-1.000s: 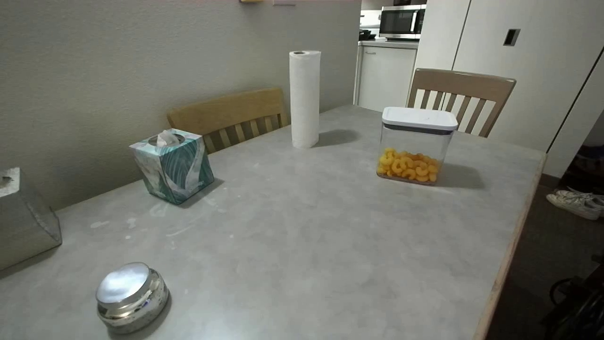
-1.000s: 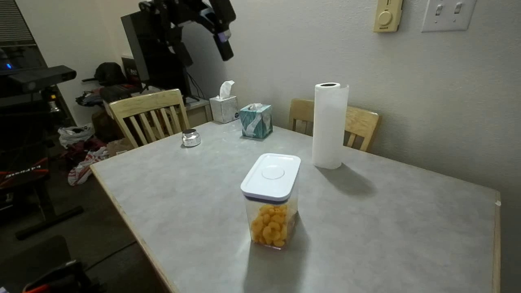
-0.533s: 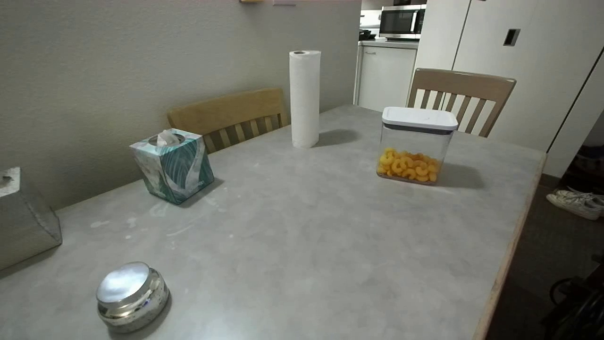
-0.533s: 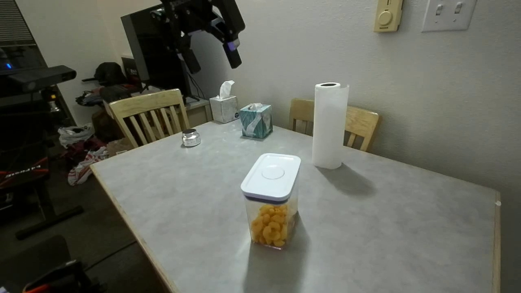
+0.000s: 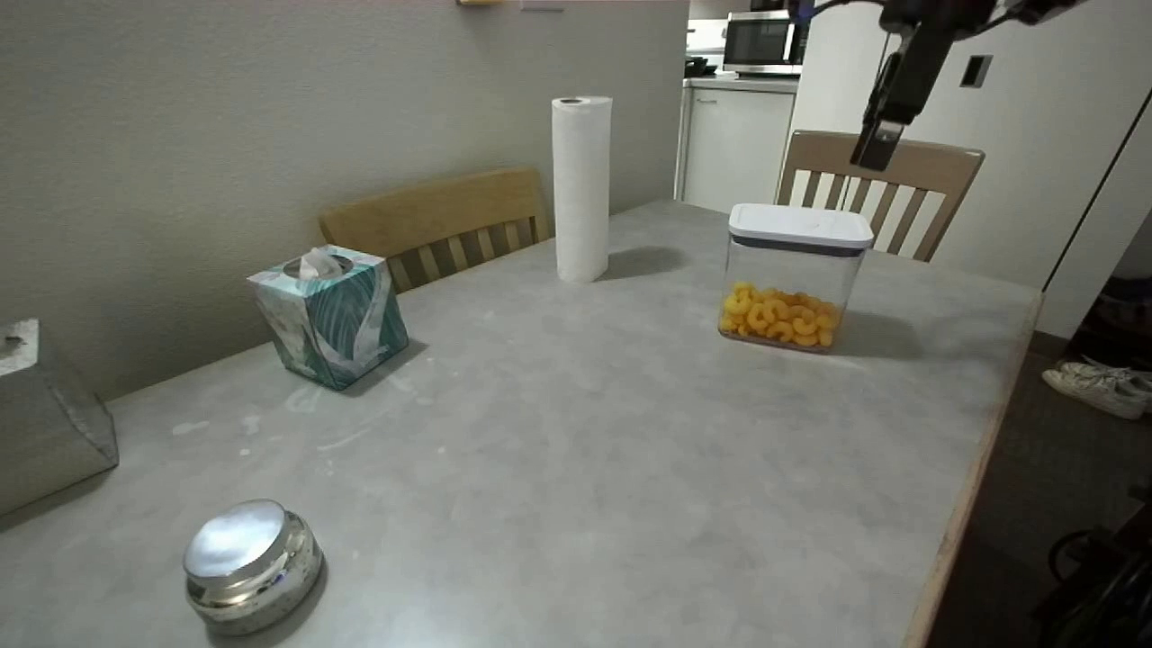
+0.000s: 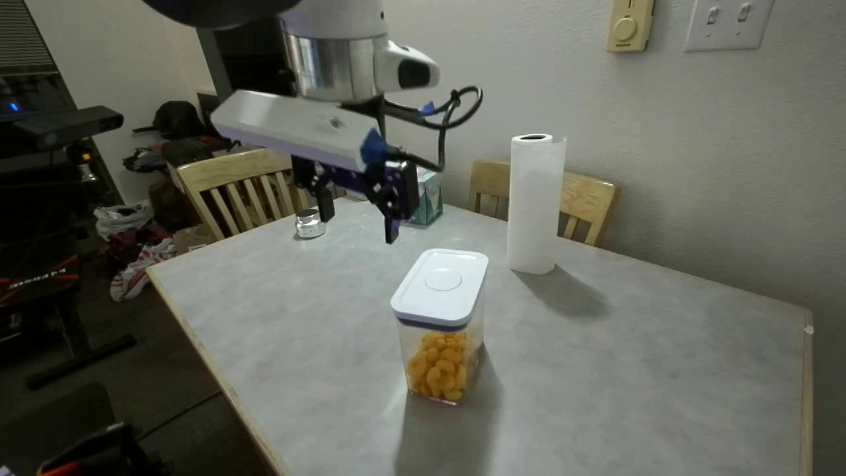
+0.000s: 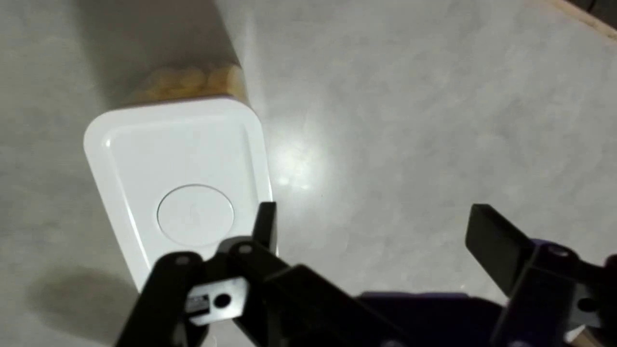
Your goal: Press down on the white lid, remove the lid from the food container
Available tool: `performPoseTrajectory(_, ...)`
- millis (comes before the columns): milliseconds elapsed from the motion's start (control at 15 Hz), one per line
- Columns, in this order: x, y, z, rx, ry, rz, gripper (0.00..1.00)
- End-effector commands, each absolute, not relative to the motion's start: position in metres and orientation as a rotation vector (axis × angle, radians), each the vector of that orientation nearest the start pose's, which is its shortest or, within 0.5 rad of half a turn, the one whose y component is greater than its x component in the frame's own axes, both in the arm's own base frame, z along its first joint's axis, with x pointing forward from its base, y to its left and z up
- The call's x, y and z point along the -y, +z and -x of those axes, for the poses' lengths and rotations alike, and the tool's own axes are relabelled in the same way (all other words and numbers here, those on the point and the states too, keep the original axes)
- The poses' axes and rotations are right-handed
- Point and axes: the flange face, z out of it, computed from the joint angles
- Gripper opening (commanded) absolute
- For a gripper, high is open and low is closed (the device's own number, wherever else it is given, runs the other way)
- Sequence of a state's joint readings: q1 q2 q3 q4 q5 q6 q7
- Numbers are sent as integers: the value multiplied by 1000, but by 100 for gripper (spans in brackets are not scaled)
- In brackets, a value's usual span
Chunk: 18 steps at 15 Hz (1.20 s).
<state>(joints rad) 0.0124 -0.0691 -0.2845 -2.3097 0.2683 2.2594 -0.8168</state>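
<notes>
The white lid sits flat on top of the clear food container, with a dark band under its rim. Both also show in an exterior view, the lid above the container with yellow-orange pieces inside. In the wrist view the lid is at the left, with its round centre button outlined. My gripper is open and empty, above the table and short of the lid. In the wrist view the gripper has its left finger overlapping the lid's right edge; contact does not show.
A paper towel roll stands near the wall. A teal tissue box, a grey tissue box and a shiny metal tin are on the table. Chairs stand around it.
My gripper has come down toward the container and now shows in both exterior views. It stays open. The container and lid have not moved.
</notes>
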Motion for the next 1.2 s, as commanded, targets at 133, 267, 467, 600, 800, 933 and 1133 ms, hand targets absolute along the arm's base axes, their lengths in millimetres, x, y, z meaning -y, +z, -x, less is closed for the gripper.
performPoseTrajectory(133, 145, 343, -506, 613, -90, 2878, 100)
performPoseTrajectory(267, 154, 338, -519, 613, -68, 2881, 100)
performPoseTrajectory(467, 158, 336, -523, 606, -65, 2877, 100)
performPoseTrajectory(600, 165, 333, -523, 605, -72, 2876, 100)
performPoseTrajectory(800, 185, 331, -521, 594, -82, 2896, 76)
performPoseTrajectory(933, 198, 333, -523, 596, -96, 2903, 58)
performPoseTrajectory(1133, 208, 337, -530, 625, -129, 2899, 38)
